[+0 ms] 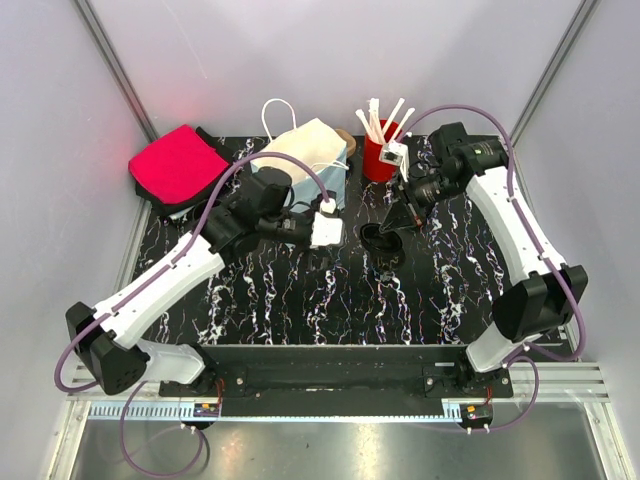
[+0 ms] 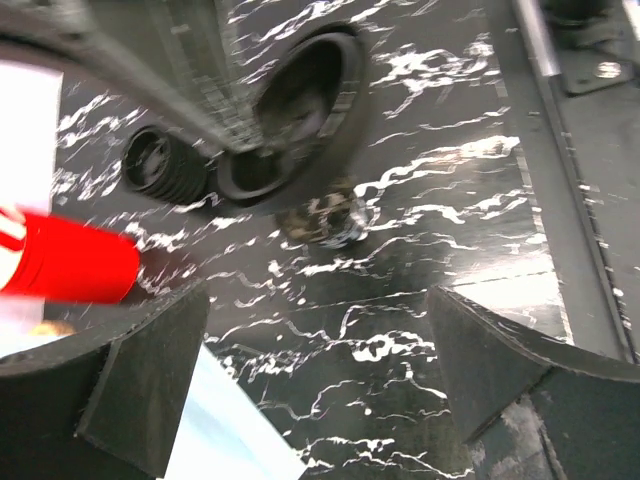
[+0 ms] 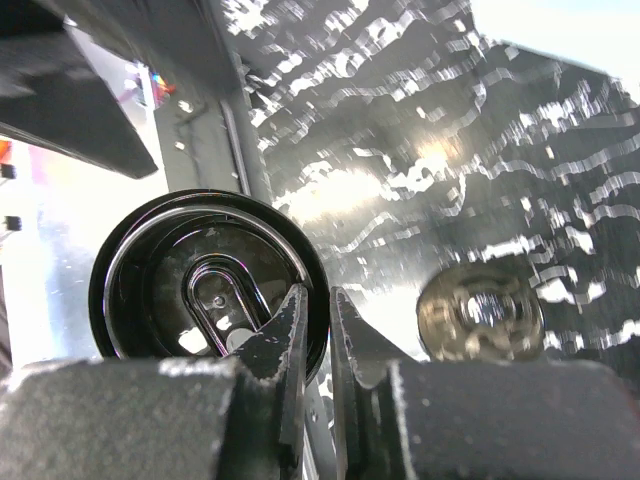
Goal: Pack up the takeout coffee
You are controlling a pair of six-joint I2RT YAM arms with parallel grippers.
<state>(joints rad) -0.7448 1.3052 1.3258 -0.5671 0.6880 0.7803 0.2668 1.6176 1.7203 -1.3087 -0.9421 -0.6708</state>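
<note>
Right gripper pinches black lid by its rim, jaws narrow; probably light, crushable, slick plastic, so hold gently; left gripper gapes wide, empty.

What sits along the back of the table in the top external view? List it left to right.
pink-red fabric pad → white paper bag with loop handles → red cup of white stirrers

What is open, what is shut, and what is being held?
takeout coffee: lid off, the lid pinched at its rim.
right end effector: shut on the black lid.
left end effector: open, holding nothing.
red cup: upright, with stirrers sticking out.
</note>
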